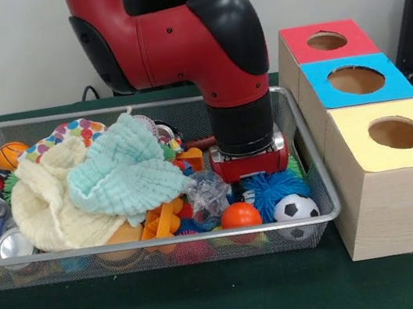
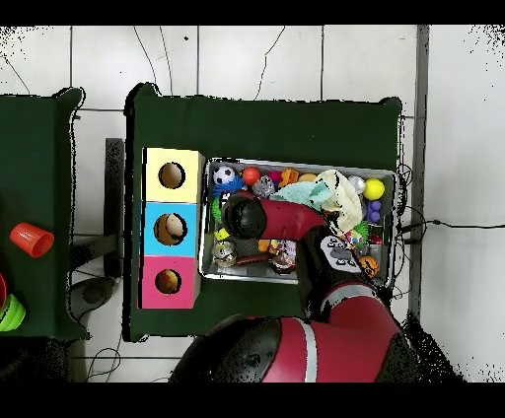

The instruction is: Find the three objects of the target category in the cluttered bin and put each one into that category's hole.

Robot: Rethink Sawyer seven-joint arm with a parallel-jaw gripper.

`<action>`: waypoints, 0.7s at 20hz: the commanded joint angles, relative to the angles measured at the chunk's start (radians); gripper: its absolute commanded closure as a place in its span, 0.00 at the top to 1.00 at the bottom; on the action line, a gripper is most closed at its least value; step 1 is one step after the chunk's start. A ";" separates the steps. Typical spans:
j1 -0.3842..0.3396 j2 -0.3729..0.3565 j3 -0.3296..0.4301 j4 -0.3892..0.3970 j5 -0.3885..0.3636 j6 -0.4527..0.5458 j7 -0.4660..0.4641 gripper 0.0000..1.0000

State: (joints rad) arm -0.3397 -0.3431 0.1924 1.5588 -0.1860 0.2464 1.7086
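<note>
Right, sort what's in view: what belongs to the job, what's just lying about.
Job: silver wire-mesh bin; round hole in the red-topped wooden box; orange-yellow plastic toy figure.

Lying about: cream cloth; mint cloth; black-and-white soccer ball; blue spiky rubber ball; blue-topped wooden box; yellow-topped wooden box.

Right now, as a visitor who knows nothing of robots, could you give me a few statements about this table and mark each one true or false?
1. The arm reaches down into the wire bin. True.
2. The red-topped box stands nearest the camera in the front view. False: the yellow-topped box does.
3. A soccer ball lies in the bin. True.
4. Cloths hang outside the bin. False: they lie inside.
</note>
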 commanded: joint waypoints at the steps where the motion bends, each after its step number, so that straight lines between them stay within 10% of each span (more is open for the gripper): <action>1: 0.003 -0.016 -0.012 0.007 0.055 0.208 0.110 1.00; 14: -0.006 -0.061 -0.043 -0.034 0.062 0.285 0.116 1.00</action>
State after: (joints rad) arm -0.3336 -0.3839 0.1823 1.5634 -0.1558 0.4045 1.7088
